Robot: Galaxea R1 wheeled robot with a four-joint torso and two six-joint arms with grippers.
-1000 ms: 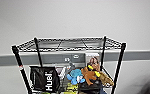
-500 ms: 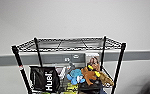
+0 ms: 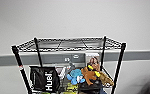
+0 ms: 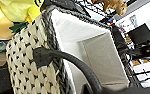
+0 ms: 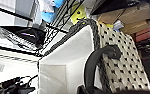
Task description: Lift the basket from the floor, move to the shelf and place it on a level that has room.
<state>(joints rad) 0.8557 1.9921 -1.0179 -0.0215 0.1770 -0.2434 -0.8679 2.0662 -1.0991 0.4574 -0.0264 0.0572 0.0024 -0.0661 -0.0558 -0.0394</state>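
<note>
Basket (image 4: 91,50) sits close under both wrist cams, white lining up, loop handle (image 4: 66,62) arching over its rim, right by the shelf (image 3: 66,45). Can't tell jaw state, L or R. Farther: top level (image 3: 71,43) bare; bag (image 3: 44,78) & toys (image 3: 91,73) on tier below; wall (image 3: 73,17) behind.

The left tool (image 4: 121,90) appears as a dark, matte strip at the frame's edge; the right tool (image 5: 108,91) looks equally dark and plain.
</note>
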